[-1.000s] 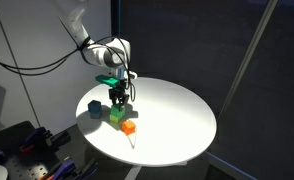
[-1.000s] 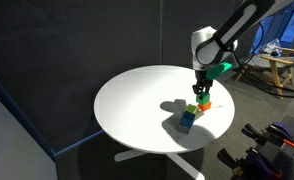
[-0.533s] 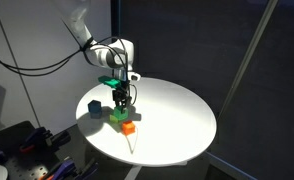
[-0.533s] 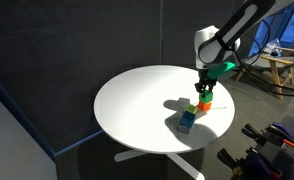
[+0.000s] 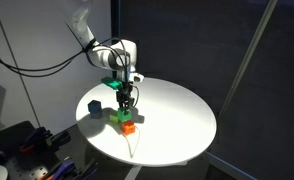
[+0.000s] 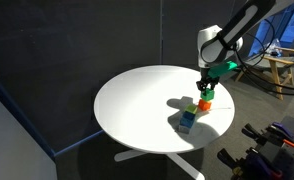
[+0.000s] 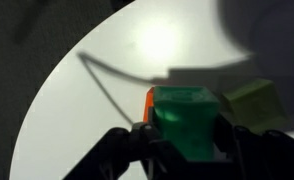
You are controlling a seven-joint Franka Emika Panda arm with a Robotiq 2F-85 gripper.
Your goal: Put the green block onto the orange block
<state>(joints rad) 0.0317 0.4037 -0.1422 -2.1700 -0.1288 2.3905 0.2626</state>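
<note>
My gripper point(image 7: 187, 140) is shut on the green block point(image 7: 187, 120), which fills the space between the fingers in the wrist view. The orange block point(image 7: 150, 100) peeks out just behind and under the green block's left edge. In both exterior views the gripper point(image 5: 128, 105) point(image 6: 206, 94) hangs low over the round white table, directly above the orange block point(image 5: 129, 128) point(image 6: 203, 105). I cannot tell whether the green block touches the orange block.
A lighter yellow-green block point(image 5: 118, 117) point(image 7: 252, 100) sits right beside the orange block. A blue cube point(image 5: 92, 107) point(image 6: 188, 121) stands nearby. The table point(image 5: 177, 110) point(image 6: 137, 95) ends close to the blocks. Dark curtains surround the scene.
The gripper has shifted sideways with the green block, to above the orange block. The blocks on the table have not moved.
</note>
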